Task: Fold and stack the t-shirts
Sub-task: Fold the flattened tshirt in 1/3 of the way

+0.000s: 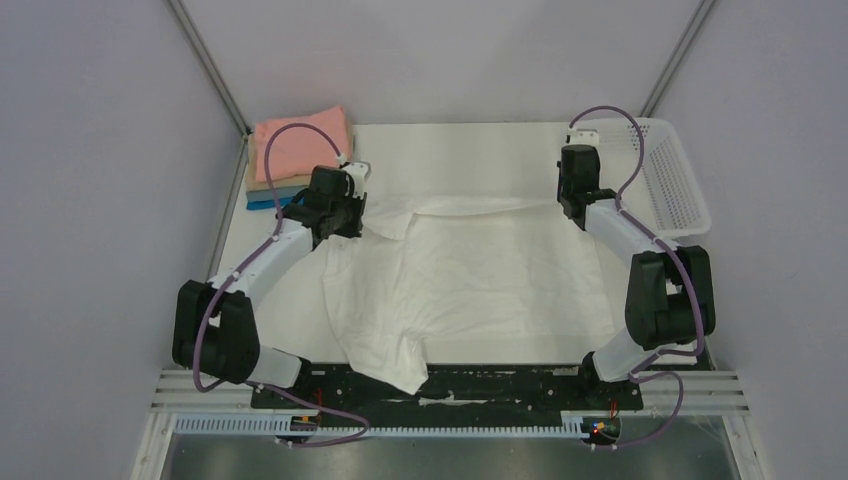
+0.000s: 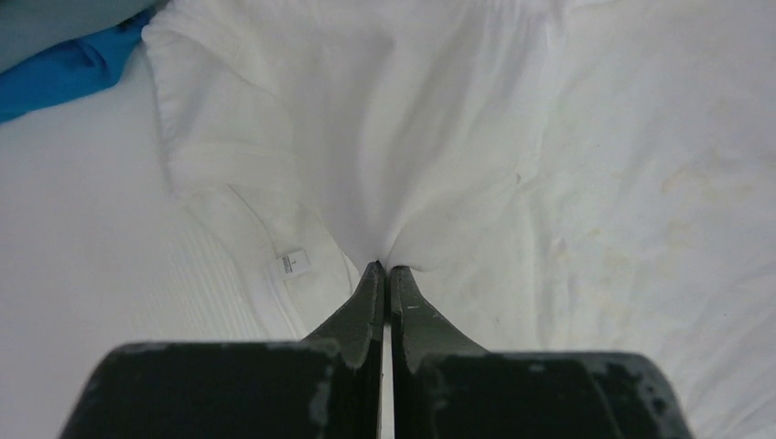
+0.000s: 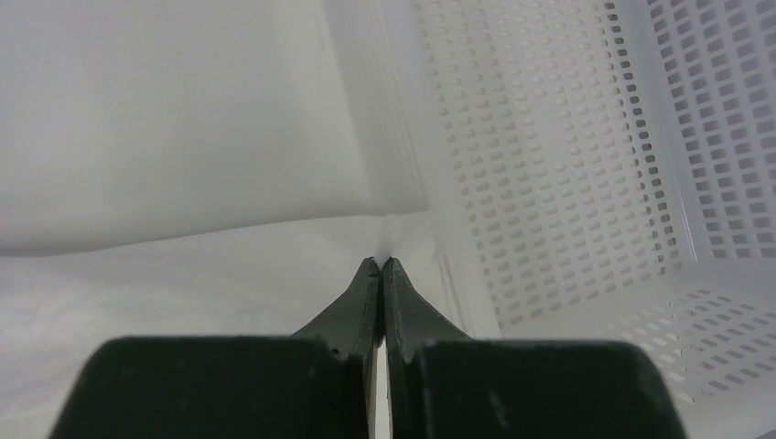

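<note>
Left pincer point(image 2: 382, 267) and right pincer point(image 3: 381, 262) each pinched tight on the white t-shirt point(image 1: 480, 280) (mesh basket point(image 1: 675, 185) beside right).

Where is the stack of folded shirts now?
In the top view, the stack of folded shirts lies at the far left corner of the table, behind the left gripper, opposite the basket at far right.

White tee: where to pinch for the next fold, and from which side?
Pinch the far edge at both ends, from above. The left gripper is shut on the white t-shirt by its neck label, the right gripper on the corner beside the mesh basket. The shirt lies mostly flat, so that edge should lift evenly.
</note>
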Tool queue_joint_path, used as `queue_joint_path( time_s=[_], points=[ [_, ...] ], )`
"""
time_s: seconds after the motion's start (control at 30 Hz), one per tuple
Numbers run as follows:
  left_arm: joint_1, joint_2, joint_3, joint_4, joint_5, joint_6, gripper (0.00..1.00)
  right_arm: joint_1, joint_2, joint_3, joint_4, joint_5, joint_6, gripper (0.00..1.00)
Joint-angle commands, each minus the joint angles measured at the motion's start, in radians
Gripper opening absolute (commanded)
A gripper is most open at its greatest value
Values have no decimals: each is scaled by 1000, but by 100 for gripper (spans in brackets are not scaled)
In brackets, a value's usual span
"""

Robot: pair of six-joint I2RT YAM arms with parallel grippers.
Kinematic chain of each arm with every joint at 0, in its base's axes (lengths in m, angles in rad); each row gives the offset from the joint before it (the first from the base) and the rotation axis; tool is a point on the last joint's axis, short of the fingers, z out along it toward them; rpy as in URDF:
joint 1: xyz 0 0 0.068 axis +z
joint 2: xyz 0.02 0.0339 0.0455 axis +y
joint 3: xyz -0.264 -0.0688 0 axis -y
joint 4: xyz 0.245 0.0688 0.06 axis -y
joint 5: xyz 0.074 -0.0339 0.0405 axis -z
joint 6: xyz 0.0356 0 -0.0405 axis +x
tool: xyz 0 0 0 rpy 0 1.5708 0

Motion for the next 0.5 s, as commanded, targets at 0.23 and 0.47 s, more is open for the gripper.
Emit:
queue_joint_path(
  time_s=[0.23, 0.47],
  points=[
    [-163, -99, -37, -155, -185, -205, 2, -7, 21, 102, -86, -13, -43, 1],
    [-192, -105, -123, -215, -299, -332, 2, -10, 60, 104, -149, 28, -88, 3]
  ],
)
